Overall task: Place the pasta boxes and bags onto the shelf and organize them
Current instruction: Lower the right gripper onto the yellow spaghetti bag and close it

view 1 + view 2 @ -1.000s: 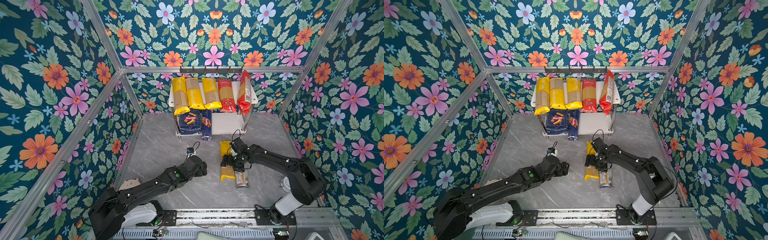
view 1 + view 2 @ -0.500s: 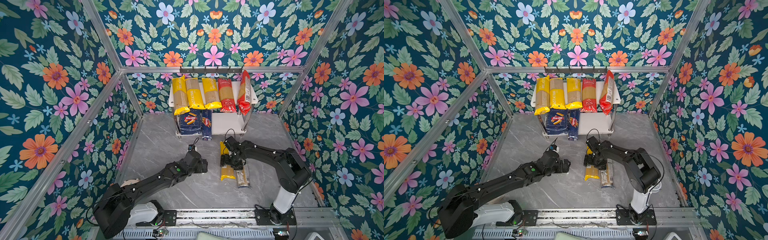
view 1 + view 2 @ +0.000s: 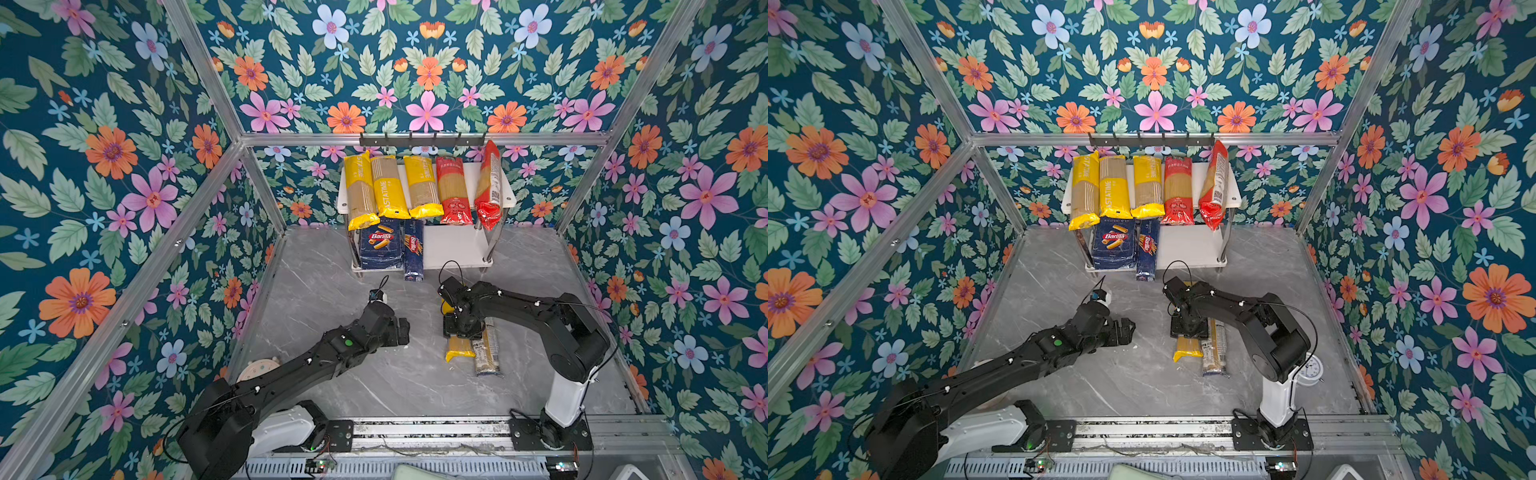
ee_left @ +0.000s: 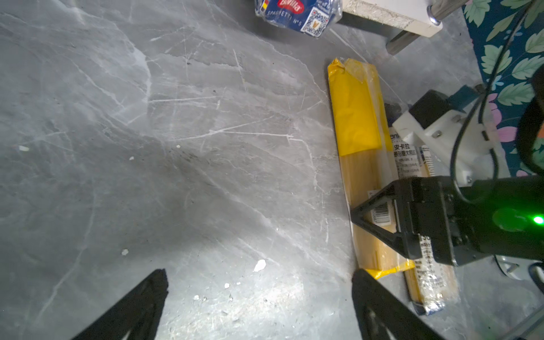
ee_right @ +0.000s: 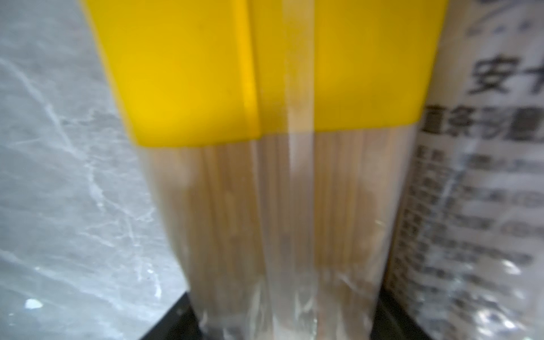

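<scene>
Yellow-topped spaghetti bag [image 4: 354, 117], dark blue Barilla carton [image 3: 380, 245], white shelf [image 3: 457, 245], grey marbled tabletop [image 3: 374, 374], teal floral walls [image 3: 124, 166]

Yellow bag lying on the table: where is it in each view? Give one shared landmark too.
Top view: yellow bag on the table, right of centre, in front of the shelf.
Top view: yellow bag, same spot.
Left wrist: yellow bag, most of its length visible.
Right wrist: yellow bag fills the frame, blurred.
Shared landmark: clear bag alongside it, in all four views.
</scene>
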You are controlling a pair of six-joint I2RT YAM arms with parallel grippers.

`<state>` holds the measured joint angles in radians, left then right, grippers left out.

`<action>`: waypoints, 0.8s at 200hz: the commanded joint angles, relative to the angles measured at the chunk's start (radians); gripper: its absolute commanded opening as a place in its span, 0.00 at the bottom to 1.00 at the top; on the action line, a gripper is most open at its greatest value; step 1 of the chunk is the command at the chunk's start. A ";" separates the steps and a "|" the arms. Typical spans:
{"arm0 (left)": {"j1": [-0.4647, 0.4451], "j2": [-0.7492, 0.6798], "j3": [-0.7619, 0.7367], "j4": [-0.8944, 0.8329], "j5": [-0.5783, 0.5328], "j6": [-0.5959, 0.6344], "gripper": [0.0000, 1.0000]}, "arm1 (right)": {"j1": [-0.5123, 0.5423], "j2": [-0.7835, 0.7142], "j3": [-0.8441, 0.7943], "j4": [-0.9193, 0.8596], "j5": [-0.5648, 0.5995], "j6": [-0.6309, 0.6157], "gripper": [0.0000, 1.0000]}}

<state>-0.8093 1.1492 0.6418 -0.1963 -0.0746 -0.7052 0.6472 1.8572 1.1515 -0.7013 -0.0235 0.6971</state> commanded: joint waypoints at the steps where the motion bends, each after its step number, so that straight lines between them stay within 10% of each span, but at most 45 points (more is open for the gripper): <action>1: 0.003 -0.009 -0.001 -0.003 -0.014 -0.005 0.99 | 0.002 0.005 -0.041 0.010 -0.021 0.015 0.54; 160: 0.003 -0.054 0.052 -0.106 -0.052 0.005 0.99 | -0.042 -0.177 -0.210 0.277 -0.268 0.022 0.14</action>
<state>-0.8070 1.1004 0.6823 -0.2779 -0.1120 -0.7074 0.6220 1.6974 0.9642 -0.4492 -0.2241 0.7040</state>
